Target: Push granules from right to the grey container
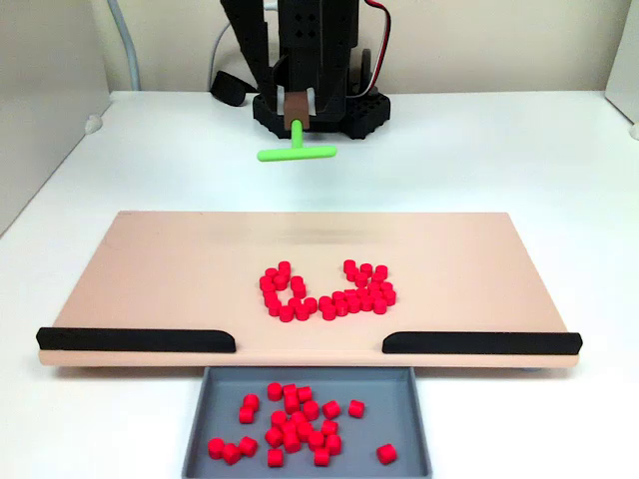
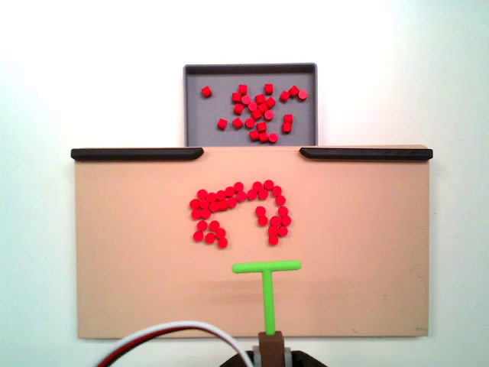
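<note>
Several red granules (image 1: pixel 329 294) lie in a U-shaped cluster on the middle of the tan board (image 1: pixel 150 269); in the other fixed view the same granules (image 2: pixel 241 210) sit just ahead of a green T-shaped pusher (image 2: pixel 267 269). More granules (image 1: pixel 295 424) rest inside the grey container (image 1: pixel 399 399), which stands at the gap in the board's edge (image 2: pixel 202 122). My gripper (image 1: pixel 298 105) (image 2: pixel 271 348) is shut on the brown end of the pusher (image 1: pixel 297 152). The crossbar hangs behind the cluster, apart from it.
Two black strips (image 1: pixel 135 339) (image 1: pixel 479 342) line the board's edge on either side of the gap to the container. The arm's black base (image 1: pixel 319 115) stands behind the board. Red, white and black cables (image 2: pixel 168 336) run beside the gripper. White table surrounds everything.
</note>
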